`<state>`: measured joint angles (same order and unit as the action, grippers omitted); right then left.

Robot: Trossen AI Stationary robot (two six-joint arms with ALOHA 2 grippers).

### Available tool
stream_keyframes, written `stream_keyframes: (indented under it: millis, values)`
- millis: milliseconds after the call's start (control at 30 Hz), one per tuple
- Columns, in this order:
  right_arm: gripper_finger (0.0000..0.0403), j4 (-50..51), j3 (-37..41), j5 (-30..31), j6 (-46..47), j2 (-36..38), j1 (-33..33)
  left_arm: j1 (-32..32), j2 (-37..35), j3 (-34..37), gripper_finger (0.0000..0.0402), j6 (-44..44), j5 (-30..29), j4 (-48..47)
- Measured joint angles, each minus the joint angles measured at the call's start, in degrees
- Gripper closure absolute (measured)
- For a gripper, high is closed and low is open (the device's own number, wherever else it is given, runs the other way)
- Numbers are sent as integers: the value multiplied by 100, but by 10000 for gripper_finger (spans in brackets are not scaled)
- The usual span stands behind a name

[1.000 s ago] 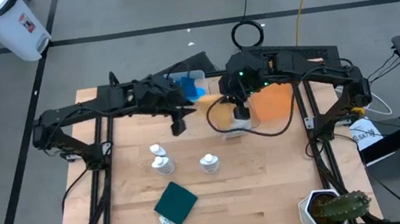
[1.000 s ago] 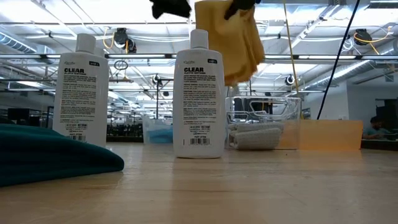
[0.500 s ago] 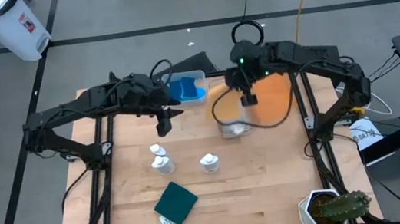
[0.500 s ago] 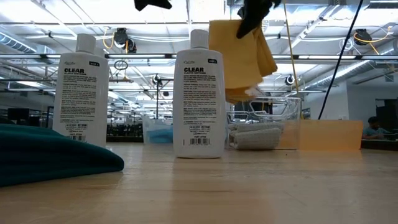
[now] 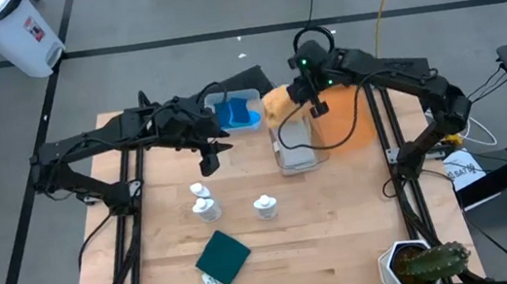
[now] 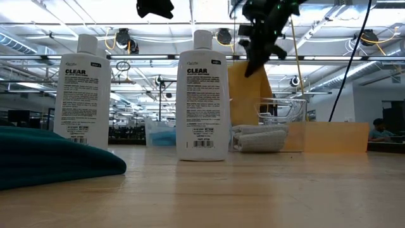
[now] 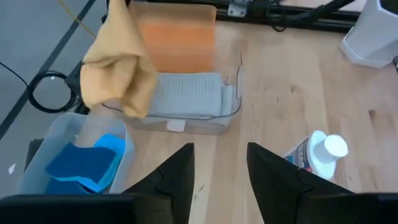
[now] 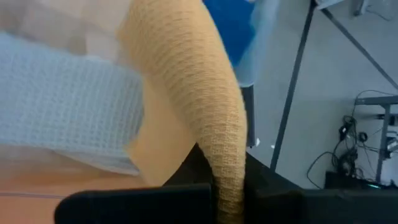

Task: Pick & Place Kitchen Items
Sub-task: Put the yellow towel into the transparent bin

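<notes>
My right gripper (image 5: pixel 315 104) is shut on a mustard-yellow cloth (image 5: pixel 278 102) above the far end of a clear bin (image 5: pixel 297 163), which holds a grey folded cloth (image 7: pixel 186 94). Blue cloth pieces (image 5: pixel 238 115) lie in a second clear bin to the left of it. My left gripper (image 5: pixel 211 153) hovers open and empty, left of the bins. Three white bottles (image 5: pixel 207 207) stand upright mid-table. A dark green folded cloth (image 5: pixel 223 257) lies flat near the front edge. My right gripper pinches a bunched fold of the mustard cloth (image 8: pixel 227 177) between its two fingers, from above. The cloth hangs slack below the fingers (image 7: pixel 115 68). Its lower end reaches the clear bin's far corner; I cannot tell whether it rests there.
An orange tray (image 5: pixel 348 128) lies right of the clear bin. A potted cactus (image 5: pixel 429 263) stands at the front right corner. Black frame rails run along both table sides. In the low view two bottles (image 6: pixel 202 95) and the green cloth (image 6: pixel 50 158) stand close.
My right gripper has carried the mustard cloth toward the table's far edge and down, from over the middle of the clear bin to its far end. The cloth hangs lower now. My left gripper has drawn a little toward the table's left.
</notes>
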<state>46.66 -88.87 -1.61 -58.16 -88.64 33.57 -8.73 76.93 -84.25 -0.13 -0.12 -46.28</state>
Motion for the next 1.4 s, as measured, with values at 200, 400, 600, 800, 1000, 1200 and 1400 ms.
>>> stream_keyframes:
  millis: [200, 400, 600, 800, 1000, 1200, 1400]
  values:
    - [402, -338, 688, 1, -106, 0, -271, -64, -5, 47, 250, 16, -20, 11]
    - [401, -324, 891, 2, 433, 0, -584, -105, -7, 47, 249, -39, -37, 24]
    - [400, -268, 904, -106, 993, 0, -873, -105, -7, 47, 249, -64, -35, 31]
    - [400, 52, 906, -1040, 1311, 0, -895, -105, -7, 47, 249, -128, -35, 31]
    - [399, 257, 906, -1051, 1822, 0, -893, -105, -7, 47, 249, -126, -33, 30]
    - [400, 134, 906, -671, 1675, 0, -895, -105, -7, 47, 250, -114, -32, 28]
    - [400, -920, 897, 243, 807, 442, -754, -105, -7, 47, 249, -114, -31, 28]
